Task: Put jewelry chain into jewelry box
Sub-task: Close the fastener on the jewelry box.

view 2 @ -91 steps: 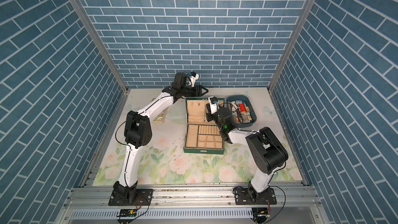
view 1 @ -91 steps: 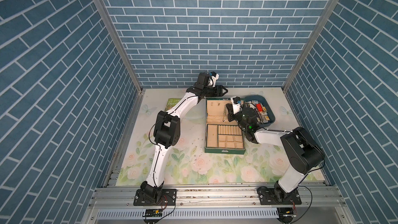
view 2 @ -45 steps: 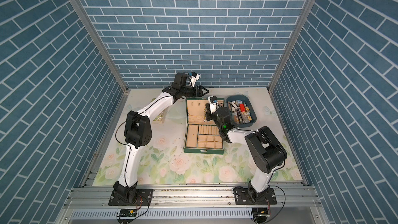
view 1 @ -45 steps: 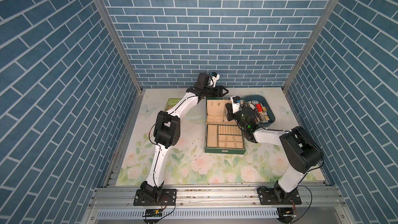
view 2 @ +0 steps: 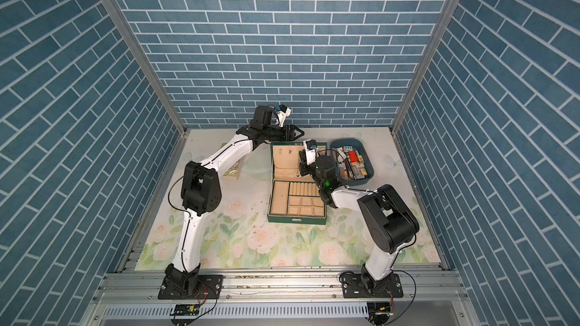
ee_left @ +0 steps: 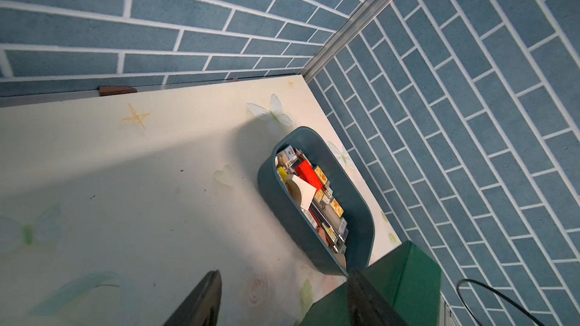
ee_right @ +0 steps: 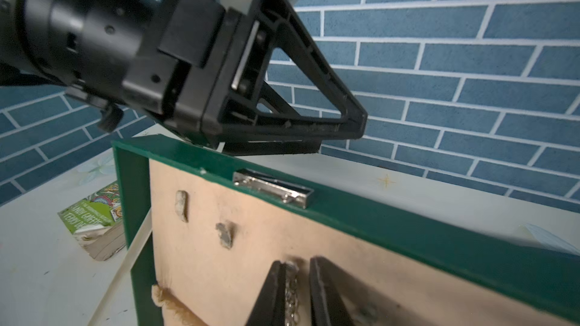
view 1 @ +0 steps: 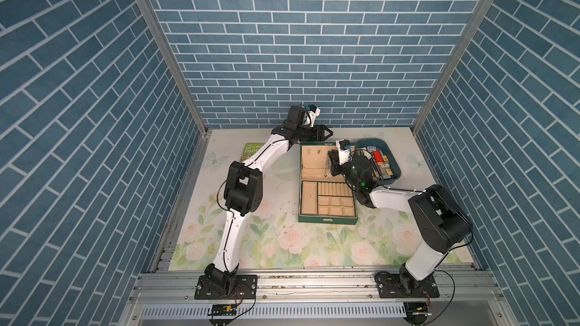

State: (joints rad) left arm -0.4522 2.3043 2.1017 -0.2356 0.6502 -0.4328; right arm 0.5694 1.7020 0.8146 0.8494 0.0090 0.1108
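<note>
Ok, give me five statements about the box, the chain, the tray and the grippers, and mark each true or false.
1. The jewelry box has its lid standing open. True.
2. The jewelry chain lies in one of the box's square compartments. False: it hangs against the lid's lining, between the right gripper's fingers.
3. The blue tray is empty. False: it holds small packets.
4. The left gripper is at the lid's top edge, jaws apart. True.
5. A green book lies on the table. True.
</note>
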